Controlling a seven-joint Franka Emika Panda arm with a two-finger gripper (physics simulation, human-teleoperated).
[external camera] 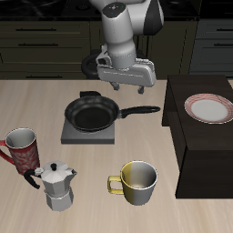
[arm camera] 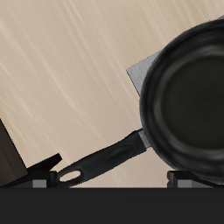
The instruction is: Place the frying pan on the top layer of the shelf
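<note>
The frying pan [external camera: 91, 115] is round and black and sits on the grey burner plate [external camera: 89, 134]. Its long handle [external camera: 143, 111] points toward the shelf [external camera: 205, 150], a dark boxy unit beside it. My gripper [external camera: 128, 87] hangs open and empty above the handle, well clear of it. In the wrist view the pan [arm camera: 188, 101] and its handle [arm camera: 105, 158] lie below the gripper [arm camera: 109, 181], with the handle between the two spread fingertips [arm camera: 38, 184]. A corner of the shelf [arm camera: 19, 159] shows there too.
A white plate with a red rim [external camera: 211, 107] lies on the shelf's top. A red mug [external camera: 23, 146], a metal moka pot [external camera: 59, 187] and a yellow mug [external camera: 136, 180] stand nearer the table's front edge.
</note>
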